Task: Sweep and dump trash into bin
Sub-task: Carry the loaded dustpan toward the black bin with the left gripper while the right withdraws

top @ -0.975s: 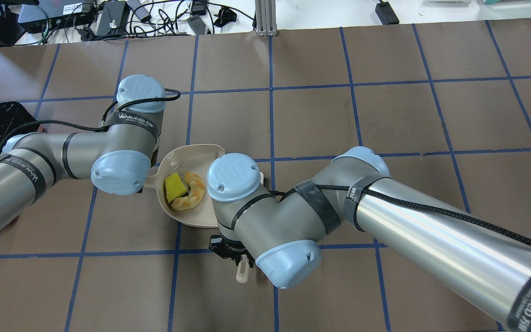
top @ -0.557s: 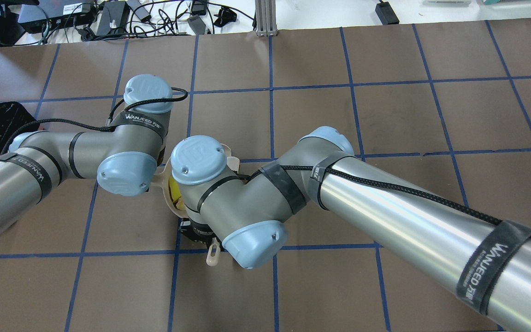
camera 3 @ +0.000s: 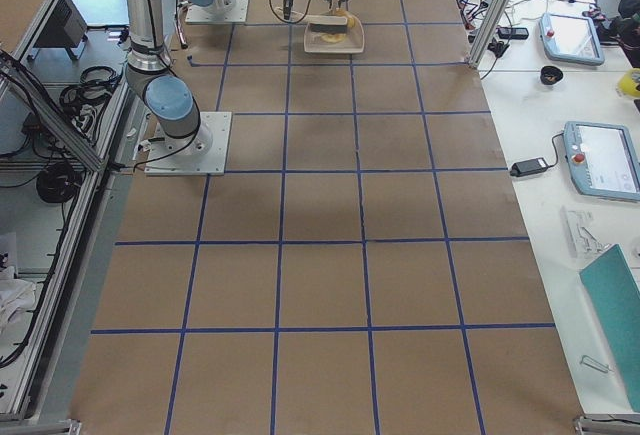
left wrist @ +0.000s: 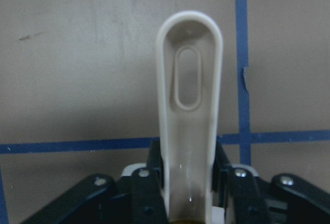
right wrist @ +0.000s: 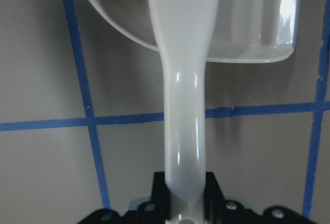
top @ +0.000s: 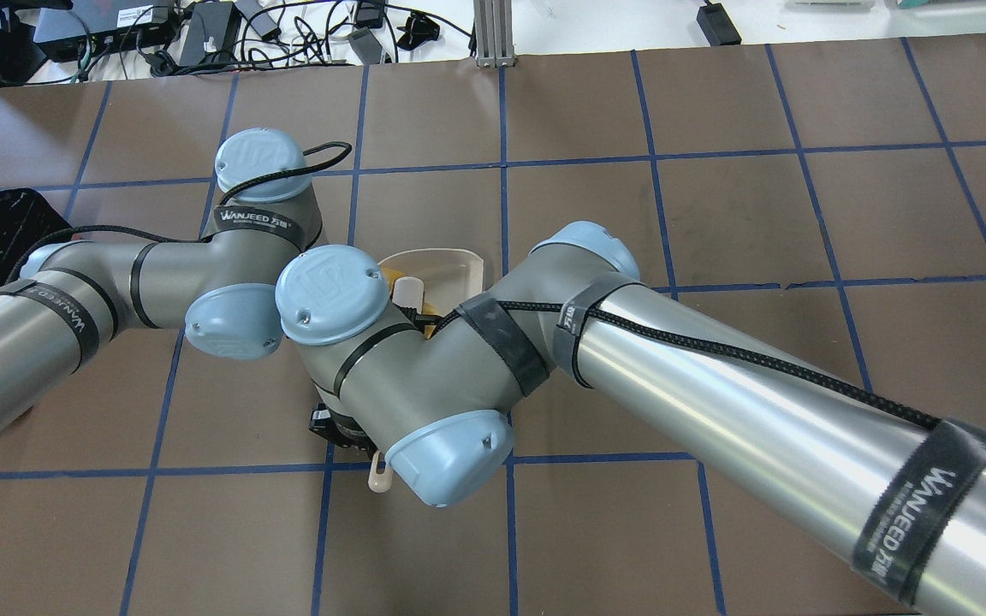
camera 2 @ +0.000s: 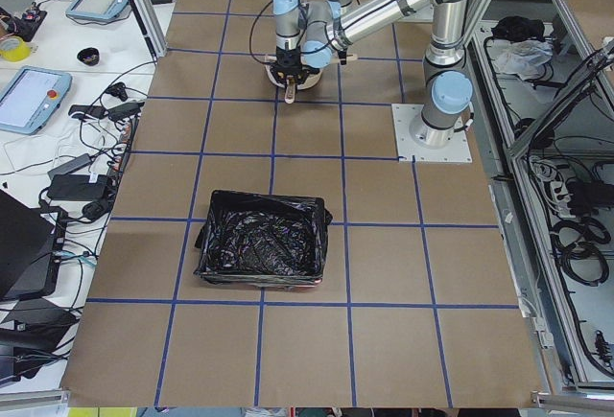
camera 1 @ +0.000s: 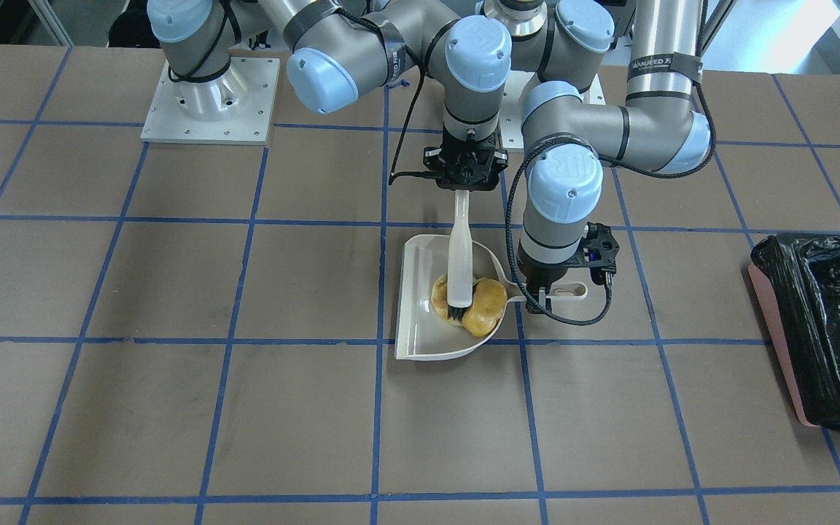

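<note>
While the left pincer stands clamped on the dustpan's handle, holding the beige dustpan up off the table, the right pincer is closed tight on the white brush, which reaches out from its fingertips into the pan. That split looks deliberate to me: one arm carries the scoop in the air, and the other drives the bristles.

At the bristle end, out ahead of the right pincer's tips, sits the golden potato-like lump. The tan croissant piece lies against the brush's other side. Both are inside the pan, close ahead of the left pincer. I can't pick out the yellow sponge scrap for sure behind the brush.

Sweeping looks all but finished, I'd say, and the dump is not yet done. The bin, pink with a black liner, waits well off to the left pincer's outer side. The pan has a fair carry, and tilting it early could spill the lump.

Under everything is a brown covering ruled with blue tape lines. Cables and power bricks crowd the table's far edge, and tablet-like pendants lie on a side bench.
</note>
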Robot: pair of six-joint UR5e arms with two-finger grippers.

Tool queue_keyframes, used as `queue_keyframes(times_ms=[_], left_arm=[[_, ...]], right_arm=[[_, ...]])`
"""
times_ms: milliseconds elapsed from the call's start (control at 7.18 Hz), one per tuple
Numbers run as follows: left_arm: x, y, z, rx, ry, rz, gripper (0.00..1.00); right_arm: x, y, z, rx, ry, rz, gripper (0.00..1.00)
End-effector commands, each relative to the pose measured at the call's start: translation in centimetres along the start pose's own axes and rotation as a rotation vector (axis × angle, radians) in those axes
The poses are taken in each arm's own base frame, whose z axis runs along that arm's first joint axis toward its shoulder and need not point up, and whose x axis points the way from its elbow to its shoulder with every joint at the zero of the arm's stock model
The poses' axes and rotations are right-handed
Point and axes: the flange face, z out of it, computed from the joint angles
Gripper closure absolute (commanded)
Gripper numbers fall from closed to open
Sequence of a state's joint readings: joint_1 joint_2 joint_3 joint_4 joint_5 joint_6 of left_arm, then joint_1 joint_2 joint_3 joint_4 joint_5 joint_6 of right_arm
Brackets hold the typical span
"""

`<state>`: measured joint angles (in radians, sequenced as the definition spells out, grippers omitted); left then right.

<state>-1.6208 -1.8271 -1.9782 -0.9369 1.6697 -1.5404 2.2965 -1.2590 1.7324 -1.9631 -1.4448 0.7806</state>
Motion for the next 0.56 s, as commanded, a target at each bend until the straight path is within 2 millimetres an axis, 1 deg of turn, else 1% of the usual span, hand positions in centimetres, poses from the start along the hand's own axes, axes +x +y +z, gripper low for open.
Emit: queue_keyframes(times_ms=[0, 139, 279, 418], left_arm=[[0.9, -1.8, 1.2, -0.101, -0.002, 0.035, 1.0], [1.1, -2.6, 1.2, -0.091, 0.0, 0.033, 1.0], [1.9, -4.4, 0.6, -0.089, 0.01, 0.008, 1.0], [2.8, -5.6, -0.4, -0.08, 0.03, -0.004, 1.0]], right_arm=[[4.0, 2.4, -2.4, 0.014, 0.173, -0.079, 1.0], [4.9, 3.0, -2.9, 0.018, 0.175, -0.075, 1.0], [5.3, 2.7, -2.8, 0.021, 0.185, -0.077, 1.0], [5.5, 2.7, -3.0, 0.022, 0.19, -0.067, 1.0]])
